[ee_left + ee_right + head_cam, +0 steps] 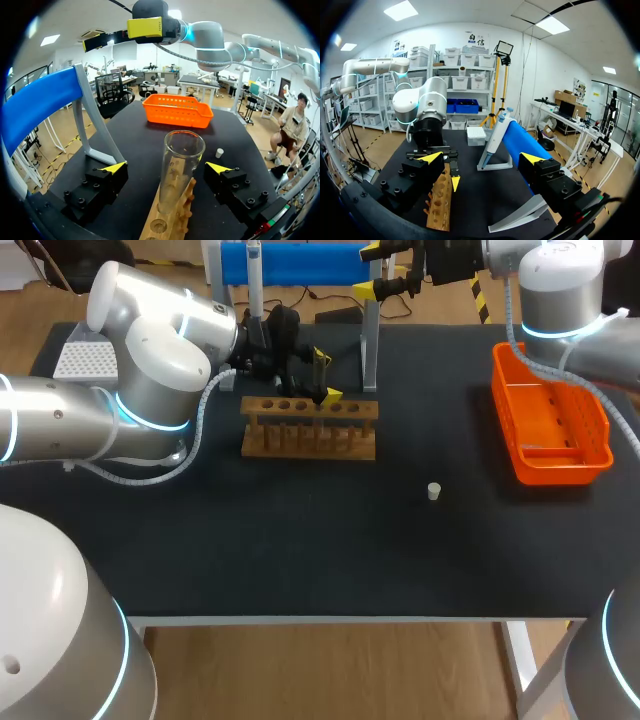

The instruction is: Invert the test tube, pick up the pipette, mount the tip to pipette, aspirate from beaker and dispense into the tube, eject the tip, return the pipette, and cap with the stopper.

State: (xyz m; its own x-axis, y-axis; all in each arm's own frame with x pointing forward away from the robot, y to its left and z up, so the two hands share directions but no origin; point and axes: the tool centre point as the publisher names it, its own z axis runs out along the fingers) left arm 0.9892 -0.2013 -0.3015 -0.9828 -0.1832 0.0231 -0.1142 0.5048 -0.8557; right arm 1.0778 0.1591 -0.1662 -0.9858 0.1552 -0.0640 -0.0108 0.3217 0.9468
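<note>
A clear glass test tube (182, 165) stands upright, mouth up, in the wooden rack (170, 220) (310, 427). My left gripper (170, 172) (325, 377) is open with one finger on each side of the tube, neither touching it. My right gripper (481, 160) (380, 270) hangs open and empty above the table's far edge. Ahead of it the pipette (495, 135) (254, 280) rests on its blue stand (525, 142). A small white stopper (434, 491) (219, 152) lies on the mat right of the rack. I see no beaker.
An orange basket (550, 420) (177, 110) sits at the right side of the table. A white tip box (85, 360) (476, 135) stands at the far left corner. The stand's grey leg (370, 345) rises just behind the rack.
</note>
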